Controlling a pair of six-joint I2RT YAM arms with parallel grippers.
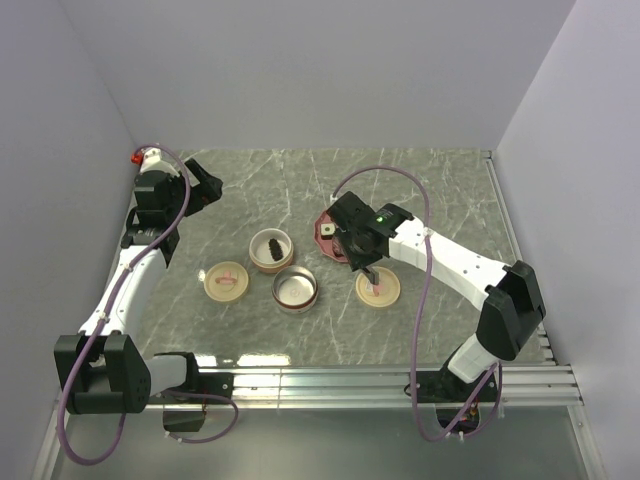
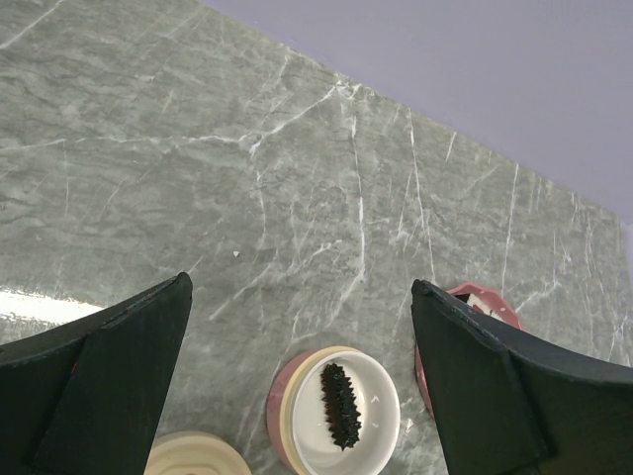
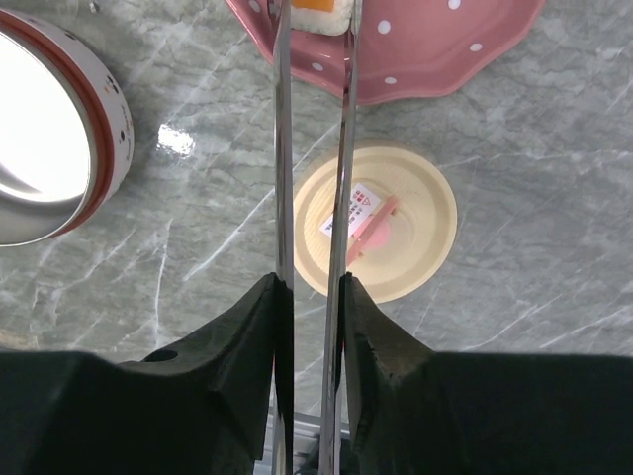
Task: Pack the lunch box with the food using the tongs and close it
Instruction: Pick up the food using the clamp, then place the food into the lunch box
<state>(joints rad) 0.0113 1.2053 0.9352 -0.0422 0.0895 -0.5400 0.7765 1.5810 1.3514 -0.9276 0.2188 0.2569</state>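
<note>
We see a grey marbled bench (image 1: 420, 190) inside pale lilac walls (image 1: 300, 70). In the overhead view's upper left, the left pincer (image 2: 302, 285) hangs with its jaws wide apart, holding nothing. Mid-right, the right pincer (image 3: 309, 282) is clamped on the tongs (image 3: 282, 148). Their arms flank an orange-topped food piece (image 3: 315, 8) on the dotted pink plate (image 3: 415, 49). The label (image 3: 353, 213) on the cream lid (image 3: 415, 237) is unreadable.

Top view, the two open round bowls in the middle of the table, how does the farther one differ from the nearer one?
The farther bowl holds one dark piece; the nearer bowl is empty. The farther bowl is white inside with a pink and cream wall; the nearer bowl is shiny inside with a red rim. Both are round, upright and uncovered.
</note>
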